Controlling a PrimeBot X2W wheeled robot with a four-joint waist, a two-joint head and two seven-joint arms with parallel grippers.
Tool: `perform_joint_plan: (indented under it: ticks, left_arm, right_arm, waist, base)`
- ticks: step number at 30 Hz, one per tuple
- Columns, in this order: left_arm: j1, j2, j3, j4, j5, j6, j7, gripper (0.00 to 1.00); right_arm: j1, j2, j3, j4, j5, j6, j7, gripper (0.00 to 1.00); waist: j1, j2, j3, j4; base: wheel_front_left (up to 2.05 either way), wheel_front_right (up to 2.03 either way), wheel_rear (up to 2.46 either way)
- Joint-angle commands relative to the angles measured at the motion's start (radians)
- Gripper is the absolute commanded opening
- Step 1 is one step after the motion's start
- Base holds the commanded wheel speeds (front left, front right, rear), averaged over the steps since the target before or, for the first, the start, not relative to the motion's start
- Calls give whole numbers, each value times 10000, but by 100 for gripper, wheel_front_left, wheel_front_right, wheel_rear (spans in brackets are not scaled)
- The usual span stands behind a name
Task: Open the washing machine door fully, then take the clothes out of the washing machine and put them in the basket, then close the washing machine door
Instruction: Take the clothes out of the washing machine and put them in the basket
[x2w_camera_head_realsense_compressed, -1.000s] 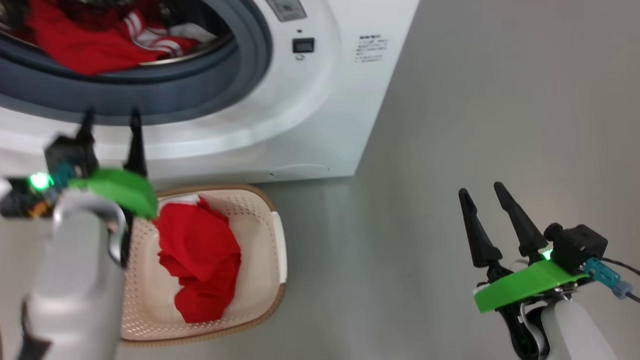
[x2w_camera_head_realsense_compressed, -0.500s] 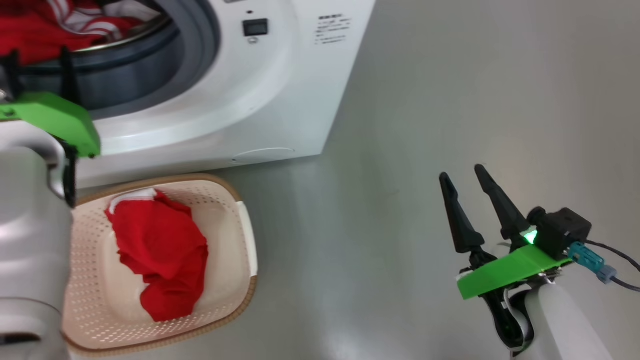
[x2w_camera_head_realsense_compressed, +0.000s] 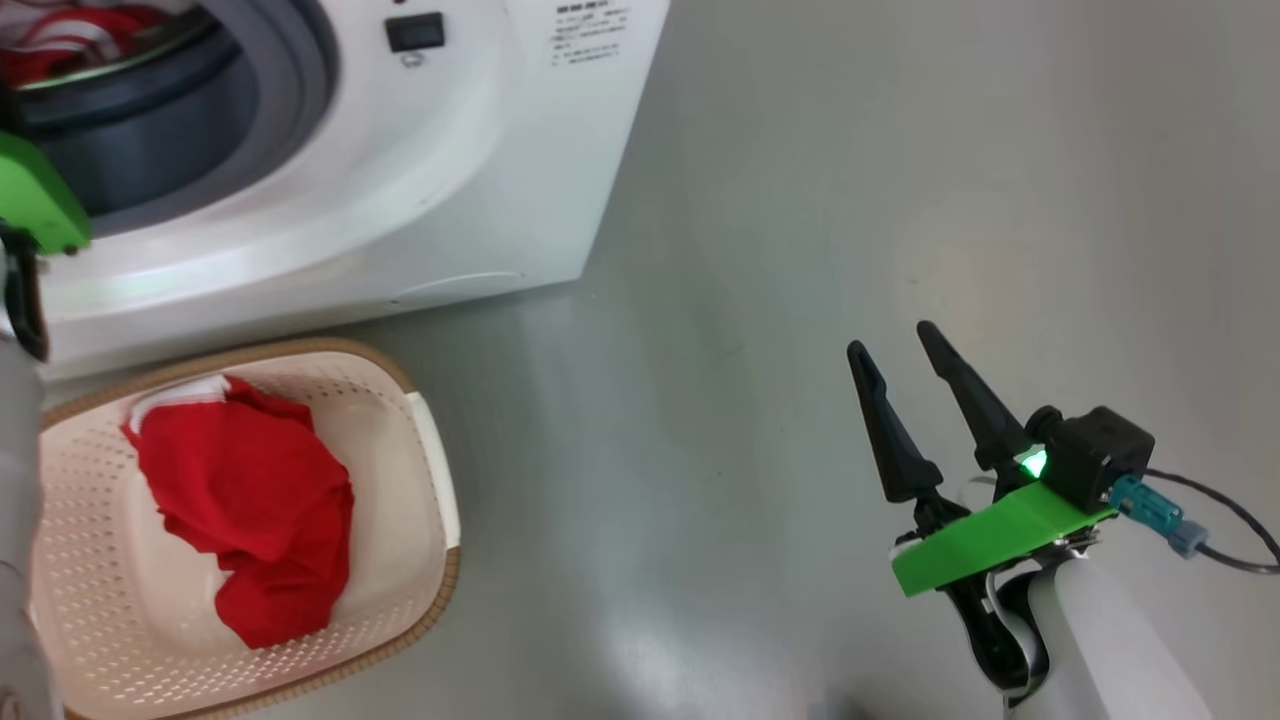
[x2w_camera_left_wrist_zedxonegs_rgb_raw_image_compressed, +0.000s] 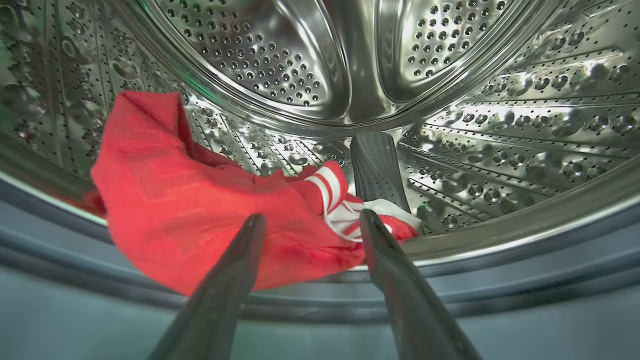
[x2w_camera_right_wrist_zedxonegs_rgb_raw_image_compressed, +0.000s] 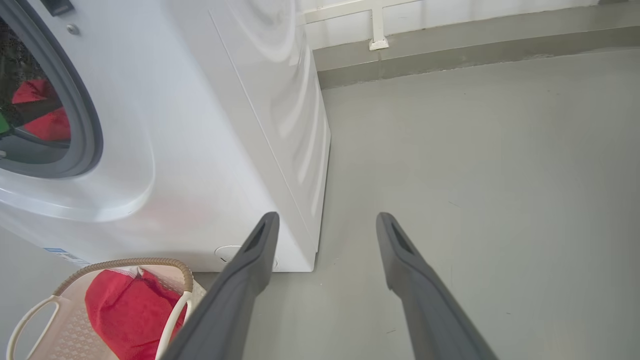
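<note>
Inside the steel drum of the washing machine (x2w_camera_head_realsense_compressed: 400, 200), the red clothes (x2w_camera_left_wrist_zedxonegs_rgb_raw_image_compressed: 190, 210) with white stripe trim lie against the front lip. My left gripper (x2w_camera_left_wrist_zedxonegs_rgb_raw_image_compressed: 311, 218) is open at the grey seal, its fingertips just in front of that garment with nothing between them. A second red garment (x2w_camera_head_realsense_compressed: 240, 490) lies in the cream basket (x2w_camera_head_realsense_compressed: 300, 348) on the floor before the machine. Out to the right, my right gripper (x2w_camera_head_realsense_compressed: 890, 340) hangs open and empty over bare floor, well away from the basket. The washing machine door is out of view.
Grey floor (x2w_camera_head_realsense_compressed: 800, 200) spreads to the right of the machine. A wall base with a white pipe bracket (x2w_camera_right_wrist_zedxonegs_rgb_raw_image_compressed: 378, 44) runs behind it. A dark ribbed paddle (x2w_camera_left_wrist_zedxonegs_rgb_raw_image_compressed: 377, 170) rises in the drum just behind the garment. My left forearm (x2w_camera_head_realsense_compressed: 15, 500) overlaps the basket's left side.
The head camera has turned, shifting the picture left. My left gripper has gone forward into the drum opening. The right gripper has barely moved.
</note>
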Motion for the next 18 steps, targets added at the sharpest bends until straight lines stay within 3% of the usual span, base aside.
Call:
perform_joint_plan:
  ticks: [1, 17, 18]
  left_arm:
    - [-264, 536, 83, -112, -36, 118, 37, 100]
    - [-630, 1132, -8, 120, -161, 893, 496, 100]
    - [-637, 1154, 3, 125, -188, 938, 509, 93]
  right_arm:
    - [-135, 30, 211, -228, 72, 16, -118, 100]
    - [-270, 232, 390, -297, 141, 16, -118, 100]
    - [-261, 235, 381, -307, 138, 16, -118, 100]
  waist:
    - [0, 0, 245, -184]
    - [0, 0, 615, -732]
    - [0, 0, 628, -741]
  base:
    - [0, 0, 0]
    - [0, 0, 0]
    - [0, 0, 0]
